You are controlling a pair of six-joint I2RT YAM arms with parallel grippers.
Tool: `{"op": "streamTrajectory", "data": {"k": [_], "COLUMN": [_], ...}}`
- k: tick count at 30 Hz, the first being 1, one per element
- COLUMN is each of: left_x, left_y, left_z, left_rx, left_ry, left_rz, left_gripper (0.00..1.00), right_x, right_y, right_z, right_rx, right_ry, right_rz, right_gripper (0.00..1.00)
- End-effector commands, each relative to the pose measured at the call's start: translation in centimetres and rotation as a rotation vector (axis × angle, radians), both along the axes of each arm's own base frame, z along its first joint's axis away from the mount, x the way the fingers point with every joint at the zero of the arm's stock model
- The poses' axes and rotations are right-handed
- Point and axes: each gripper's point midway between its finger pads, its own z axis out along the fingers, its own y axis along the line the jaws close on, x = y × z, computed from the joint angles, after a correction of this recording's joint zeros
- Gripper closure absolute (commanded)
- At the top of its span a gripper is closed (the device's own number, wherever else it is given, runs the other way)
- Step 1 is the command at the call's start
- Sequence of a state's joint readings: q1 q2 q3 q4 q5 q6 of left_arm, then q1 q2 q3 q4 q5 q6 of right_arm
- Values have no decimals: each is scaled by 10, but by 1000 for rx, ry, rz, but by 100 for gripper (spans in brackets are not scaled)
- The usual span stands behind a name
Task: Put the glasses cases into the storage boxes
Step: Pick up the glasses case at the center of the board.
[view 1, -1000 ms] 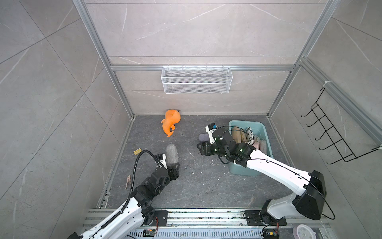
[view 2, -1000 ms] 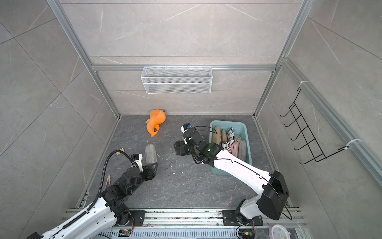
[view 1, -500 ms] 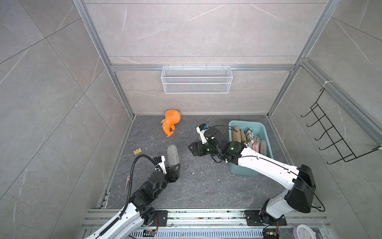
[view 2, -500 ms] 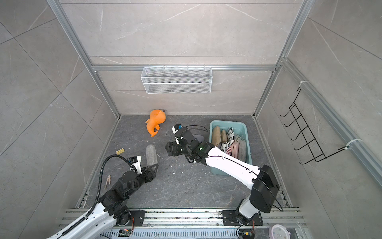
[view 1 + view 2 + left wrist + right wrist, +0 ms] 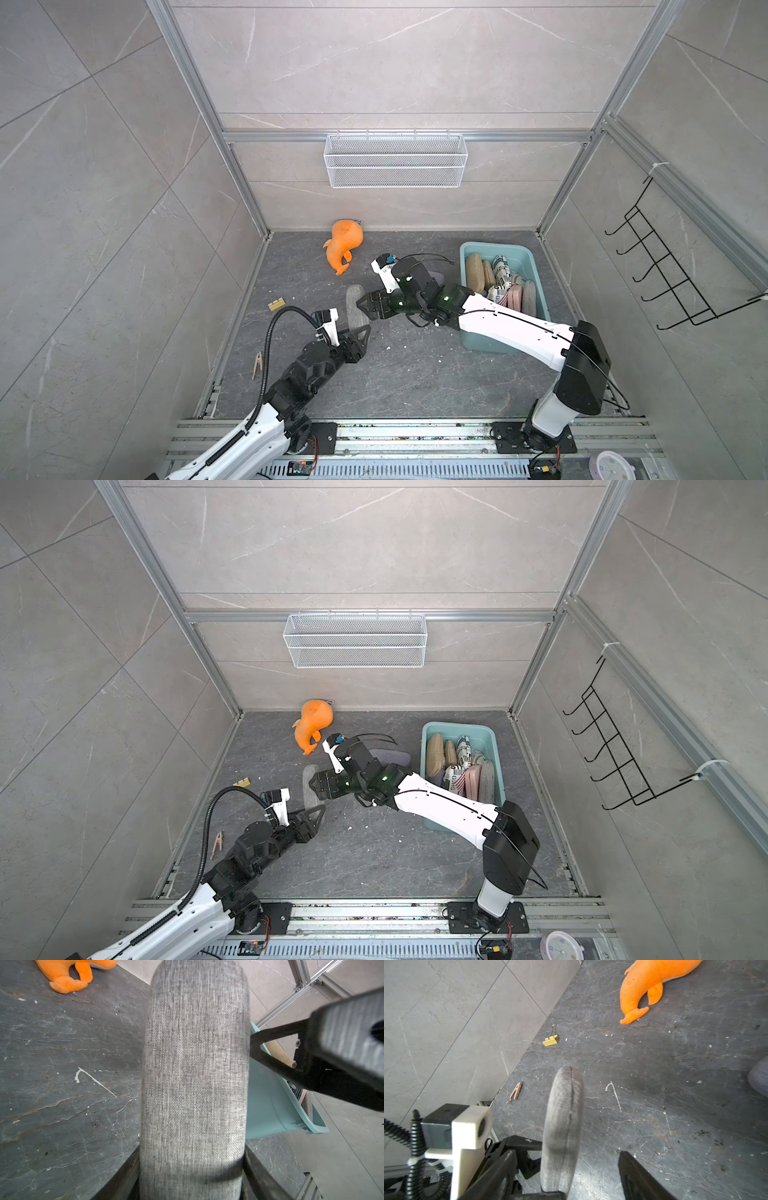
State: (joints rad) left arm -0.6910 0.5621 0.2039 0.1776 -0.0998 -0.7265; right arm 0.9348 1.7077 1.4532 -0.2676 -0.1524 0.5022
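Top views: right gripper (image 5: 360,309), open, has come across to straddle grey case (image 5: 354,299) clamped in left gripper (image 5: 354,330); handover likely, then tub (image 5: 494,245).

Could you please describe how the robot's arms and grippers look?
White links, black joints. The left arm carries a black ribbed cable; the right arm shows a green light. The left gripper and right gripper are black, with triangular fingers.
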Motion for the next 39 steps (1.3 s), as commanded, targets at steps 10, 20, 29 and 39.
{"op": "streamTrajectory", "data": {"k": [10, 20, 29, 39], "left_x": [7, 7, -5, -15], "left_y": [-13, -15, 2, 29], "left_z": [57, 52, 45, 31], "left_rx": [-76, -58, -21, 4], "left_ry": [-155, -142, -120, -77], "left_rz": [-42, -56, -26, 63], "left_gripper": [43, 24, 0, 0], "right_x": [5, 7, 22, 39], "right_y": [25, 29, 15, -2], "right_z": [-2, 2, 13, 29], "right_rx": [50, 46, 4, -24], "right_ry": [34, 17, -60, -120], "right_rz": [3, 8, -73, -126], "right_gripper": [29, 61, 64, 65]}}
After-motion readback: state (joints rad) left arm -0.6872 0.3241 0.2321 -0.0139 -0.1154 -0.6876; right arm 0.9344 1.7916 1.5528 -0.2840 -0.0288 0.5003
